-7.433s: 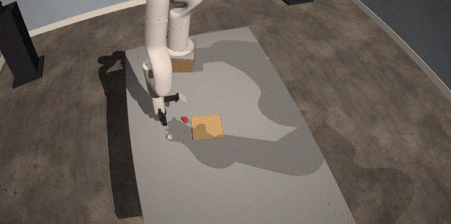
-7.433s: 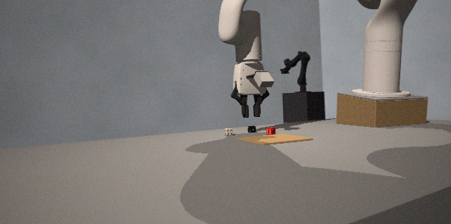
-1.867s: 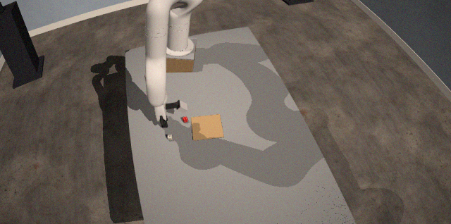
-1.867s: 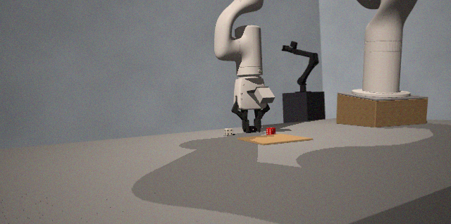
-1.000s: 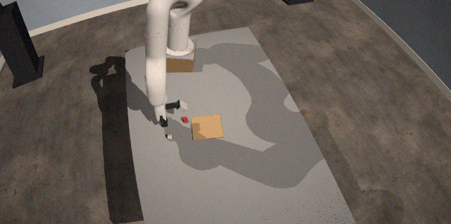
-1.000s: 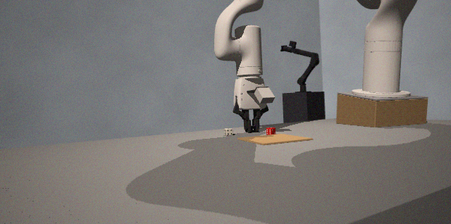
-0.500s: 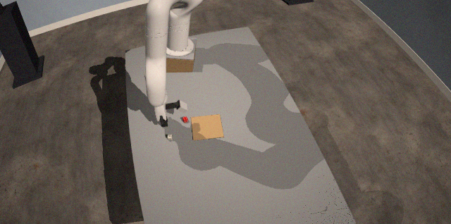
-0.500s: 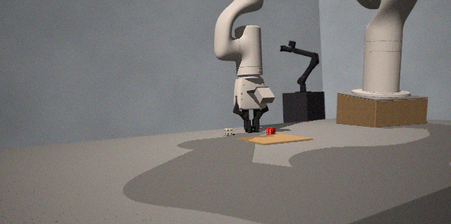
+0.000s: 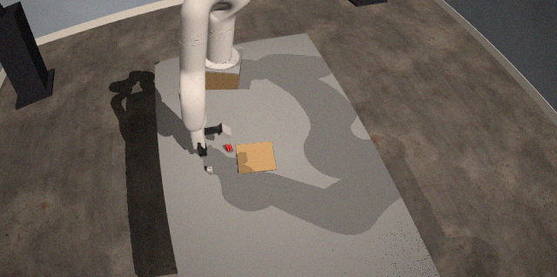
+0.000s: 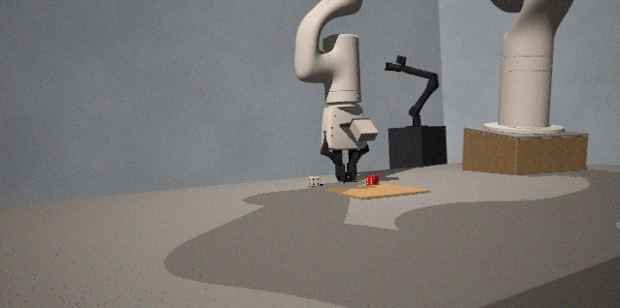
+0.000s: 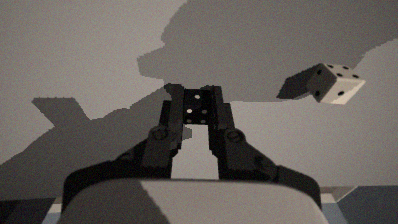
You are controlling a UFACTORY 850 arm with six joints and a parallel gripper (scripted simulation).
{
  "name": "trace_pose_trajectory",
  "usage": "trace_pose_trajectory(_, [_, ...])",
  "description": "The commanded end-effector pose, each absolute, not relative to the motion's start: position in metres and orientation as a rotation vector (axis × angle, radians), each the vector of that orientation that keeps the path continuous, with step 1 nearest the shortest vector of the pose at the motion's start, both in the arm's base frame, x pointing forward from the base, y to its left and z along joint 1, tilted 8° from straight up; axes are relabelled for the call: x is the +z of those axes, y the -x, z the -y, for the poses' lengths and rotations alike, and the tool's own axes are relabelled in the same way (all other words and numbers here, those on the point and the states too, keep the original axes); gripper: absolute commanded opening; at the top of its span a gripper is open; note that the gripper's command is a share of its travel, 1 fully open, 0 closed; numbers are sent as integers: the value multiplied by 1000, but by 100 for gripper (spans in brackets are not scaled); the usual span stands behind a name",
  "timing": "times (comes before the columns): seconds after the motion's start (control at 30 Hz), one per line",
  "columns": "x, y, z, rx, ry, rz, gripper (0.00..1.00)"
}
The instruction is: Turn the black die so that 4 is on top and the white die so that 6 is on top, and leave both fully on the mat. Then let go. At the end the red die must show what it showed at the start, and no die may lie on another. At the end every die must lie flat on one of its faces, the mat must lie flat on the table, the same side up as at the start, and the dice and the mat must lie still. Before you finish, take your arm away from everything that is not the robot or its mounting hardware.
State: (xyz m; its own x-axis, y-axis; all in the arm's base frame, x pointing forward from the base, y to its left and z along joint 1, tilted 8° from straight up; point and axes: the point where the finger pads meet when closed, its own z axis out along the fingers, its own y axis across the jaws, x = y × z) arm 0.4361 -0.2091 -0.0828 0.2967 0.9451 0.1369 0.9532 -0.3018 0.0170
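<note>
My gripper (image 11: 196, 99) is shut on the black die (image 11: 196, 106), which sits between the fingertips at table level; it shows white pips in the wrist view. In the top view the gripper (image 9: 201, 150) stands left of the tan mat (image 9: 256, 157), off the mat. The white die (image 11: 334, 82) lies on the grey table to the right of the gripper in the wrist view, and near it in the top view (image 9: 209, 170) and the exterior view (image 10: 314, 181). The red die (image 9: 228, 147) lies on the table just left of the mat's edge, also seen in the exterior view (image 10: 372, 180).
The arm's base (image 9: 222, 61) stands on a brown block at the back of the grey table. Dark pedestals (image 9: 26, 61) stand on the floor beyond the table. A small black arm on a dark block (image 10: 418, 145) stands in the background.
</note>
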Motion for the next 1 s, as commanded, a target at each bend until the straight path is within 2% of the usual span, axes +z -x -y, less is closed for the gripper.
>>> trace_pose_trajectory(0.0, [-75,-437,211,-187,2476,1816,15])
trace_pose_trajectory(0.63, [10,-432,221,-187,2476,1816,15])
trace_pose_trajectory(0.97, [15,-431,222,-187,2476,1816,15])
